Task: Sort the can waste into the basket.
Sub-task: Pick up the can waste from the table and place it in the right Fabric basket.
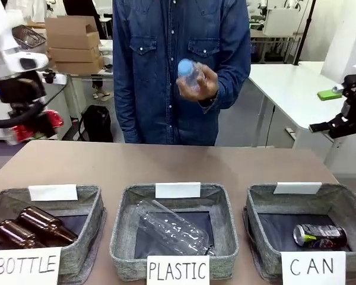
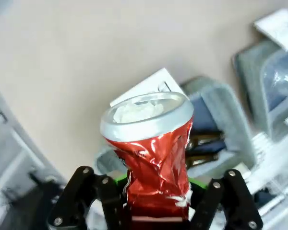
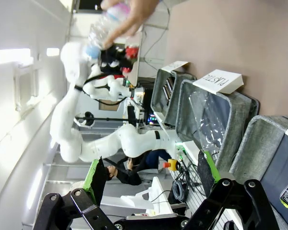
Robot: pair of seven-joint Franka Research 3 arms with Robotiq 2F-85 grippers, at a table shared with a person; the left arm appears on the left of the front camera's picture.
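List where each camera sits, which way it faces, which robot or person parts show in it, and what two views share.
Front view: between the arms, facing across the table at the person holding a plastic bottle; left gripper and right gripper at the edges.
Left wrist view: looks down its fingers, shut on the red can.
Right wrist view: rolled sideways, along its open fingers toward the baskets.
Shared: front and right wrist views both show the PLASTIC basket.

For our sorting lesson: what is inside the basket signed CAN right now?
Inside the CAN basket, one black can with silver ends lies on its side on the dark lining. The paper sign in front covers the basket's near part, so anything there cannot be seen.
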